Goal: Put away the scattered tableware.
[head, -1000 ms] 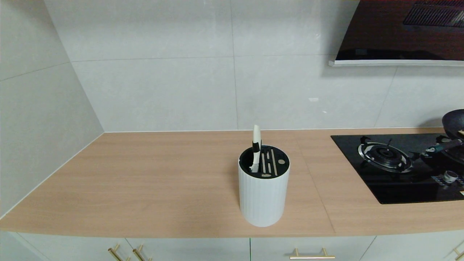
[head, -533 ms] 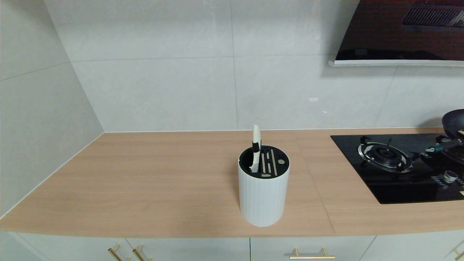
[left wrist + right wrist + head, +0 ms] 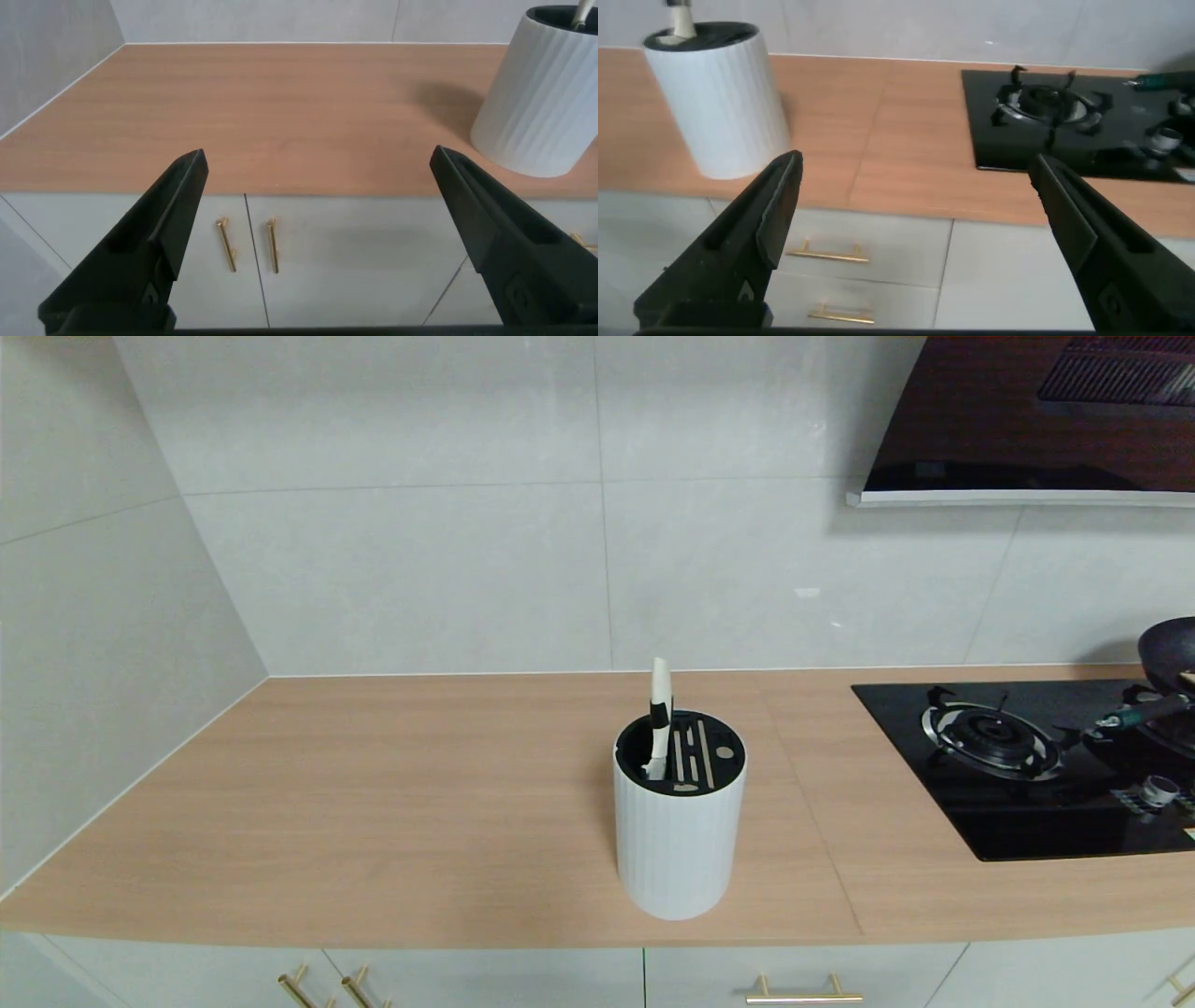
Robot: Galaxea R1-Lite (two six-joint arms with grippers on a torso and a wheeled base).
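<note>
A white ribbed utensil holder (image 3: 679, 831) with a black slotted top stands near the front edge of the wooden counter (image 3: 401, 803). A white-handled utensil with a black band (image 3: 659, 714) sticks up from its left slot. The holder also appears in the left wrist view (image 3: 547, 93) and the right wrist view (image 3: 715, 93). My left gripper (image 3: 318, 233) is open, held low in front of the cabinet doors, left of the holder. My right gripper (image 3: 920, 238) is open too, low before the cabinets, right of the holder. Neither holds anything.
A black gas hob (image 3: 1018, 756) sits at the right of the counter, with a dark pan (image 3: 1167, 653) on its far burner. A range hood (image 3: 1027, 420) hangs above. Cabinet doors with brass handles (image 3: 803, 994) run below the counter. Tiled walls close the back and left.
</note>
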